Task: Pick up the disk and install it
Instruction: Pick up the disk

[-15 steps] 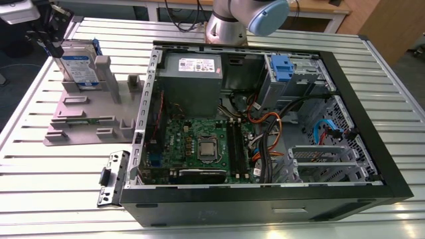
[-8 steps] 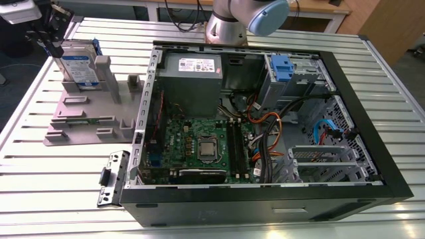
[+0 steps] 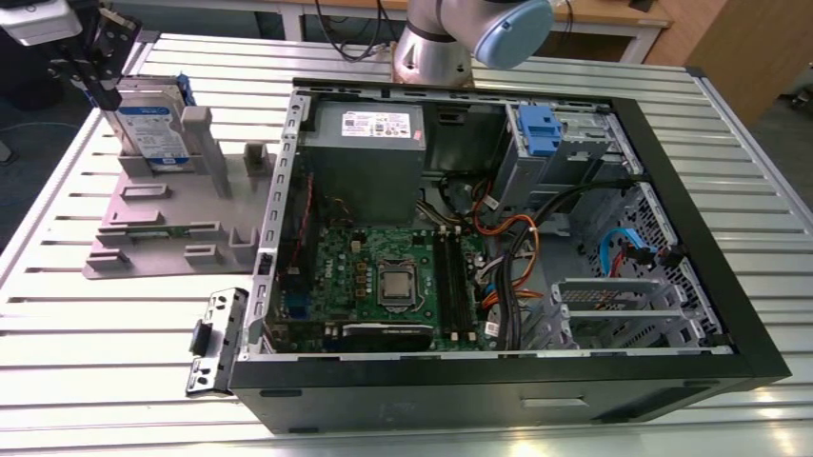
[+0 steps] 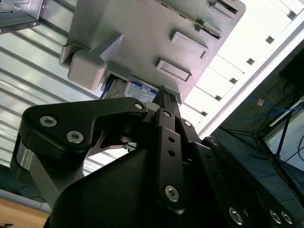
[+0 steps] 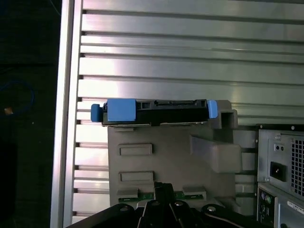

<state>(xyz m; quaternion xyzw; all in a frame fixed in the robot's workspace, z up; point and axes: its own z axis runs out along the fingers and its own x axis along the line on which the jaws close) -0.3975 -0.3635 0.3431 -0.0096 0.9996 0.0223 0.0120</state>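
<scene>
The disk [image 3: 150,133] stands on edge in the grey plastic stand [image 3: 166,224] at the exterior view's upper left, its white-and-blue label facing the front and blue bracket at its sides. In the first wrist view the disk [image 5: 156,110] shows edge-on at the far end of the stand [image 5: 161,156]. The second wrist view catches a corner of the disk's label [image 4: 142,90]. My gripper [image 3: 102,90] hangs just above and left of the disk, apart from it. Its fingers [image 5: 160,190] look shut with nothing between them.
An open computer case [image 3: 661,190] lies right of the stand, with a grey power supply box [image 3: 368,124], motherboard [image 3: 381,276], cables and a drive bay with a blue bracket [image 3: 540,129]. A loose metal bracket [image 3: 216,338] lies by the case's front left corner. The slatted table's edge [image 3: 38,219] runs close on the left.
</scene>
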